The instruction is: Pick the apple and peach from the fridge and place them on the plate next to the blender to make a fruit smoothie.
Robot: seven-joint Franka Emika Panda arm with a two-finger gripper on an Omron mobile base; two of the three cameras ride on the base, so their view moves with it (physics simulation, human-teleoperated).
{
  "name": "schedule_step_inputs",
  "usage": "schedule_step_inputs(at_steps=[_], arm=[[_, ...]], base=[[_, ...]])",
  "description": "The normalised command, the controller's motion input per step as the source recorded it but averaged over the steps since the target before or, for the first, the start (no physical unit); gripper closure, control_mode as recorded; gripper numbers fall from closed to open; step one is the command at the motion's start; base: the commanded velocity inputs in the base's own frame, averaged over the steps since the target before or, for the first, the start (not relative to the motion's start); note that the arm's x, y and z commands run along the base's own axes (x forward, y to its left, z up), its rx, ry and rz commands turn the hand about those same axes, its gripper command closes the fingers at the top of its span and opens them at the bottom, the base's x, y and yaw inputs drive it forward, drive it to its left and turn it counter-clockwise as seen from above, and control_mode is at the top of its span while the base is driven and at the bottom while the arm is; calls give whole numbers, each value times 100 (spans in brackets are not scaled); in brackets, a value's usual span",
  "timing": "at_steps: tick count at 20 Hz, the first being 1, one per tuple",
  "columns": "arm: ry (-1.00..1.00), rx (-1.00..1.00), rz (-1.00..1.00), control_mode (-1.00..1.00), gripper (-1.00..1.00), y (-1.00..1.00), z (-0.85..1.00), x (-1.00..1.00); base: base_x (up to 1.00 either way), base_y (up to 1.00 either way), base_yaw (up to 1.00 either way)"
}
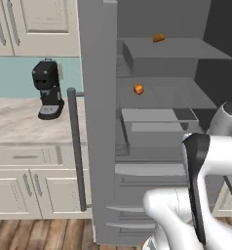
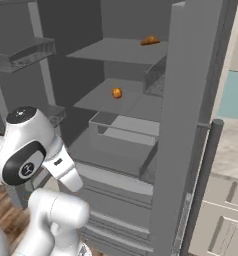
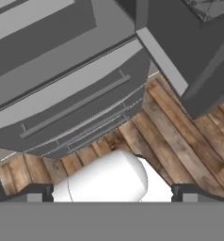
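Left base view: round orange peach (image 1: 138, 89) (reddish tint) on fridge (image 1: 101, 122) shelf.

Open fridge (image 1: 101, 122), peach (image 1: 138, 89) on its middle shelf, oblong orange-brown lump (image 1: 158, 37) on the top shelf, black coffee machine (image 1: 48, 89) on the bench (image 1: 15, 122)

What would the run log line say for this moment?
fridge: open | peach: on middle shelf | gripper: open, empty, aimed at floor | apple: not seen

The fridge (image 1: 98, 122) stands open, its long bar handle facing the counter (image 1: 15, 122). A peach (image 1: 138, 89) sits on the middle shelf, an oblong orange-brown lump (image 1: 158, 37) on the shelf above. A black coffee machine (image 1: 48, 89) stands on the counter.
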Motion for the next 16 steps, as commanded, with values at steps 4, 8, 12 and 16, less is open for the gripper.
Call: schedule_step_inputs(at_steps=[4,8,12,16], arm=[[0,0,0,100,-100,0,0,0],[0,0,0,100,-100,0,0,0],[0,0,0,-100,-100,0,0,17],[-15,-3,5,-100,-100,0,30,57]], base=[[83,19,0],[84,1,0],[56,0,0],[0,0,0]])
